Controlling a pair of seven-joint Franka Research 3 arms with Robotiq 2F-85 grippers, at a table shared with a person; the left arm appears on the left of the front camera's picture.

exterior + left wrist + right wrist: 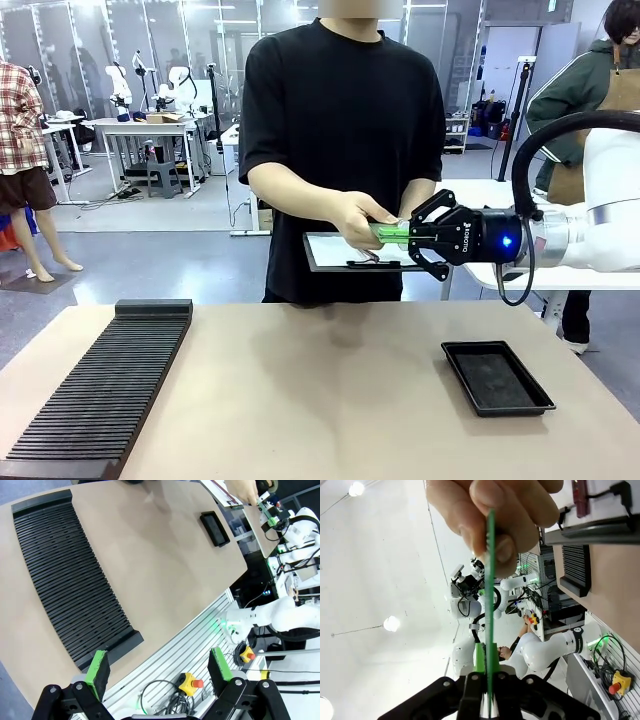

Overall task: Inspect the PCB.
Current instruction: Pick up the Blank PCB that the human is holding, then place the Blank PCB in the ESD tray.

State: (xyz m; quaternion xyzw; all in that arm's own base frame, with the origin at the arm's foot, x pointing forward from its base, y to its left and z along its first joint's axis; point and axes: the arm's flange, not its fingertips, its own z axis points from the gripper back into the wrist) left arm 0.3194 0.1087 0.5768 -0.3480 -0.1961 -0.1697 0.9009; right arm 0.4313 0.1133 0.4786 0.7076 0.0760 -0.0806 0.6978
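Hanging over the table's (165,545) near edge, our left gripper (157,664) spreads its jaws wide. On the table we see a black slotted rack (100,385) at the near left and a shallow black tray (497,377) at the right, well apart. Farther off, in the air above the table's far edge, our right gripper (415,236) is clamped tight on one end of the PCB (390,233), which we see edge-on. A person's hand (362,218) pinches its other end. Just below the PCB sits a clipboard (335,255), close to the person's body.
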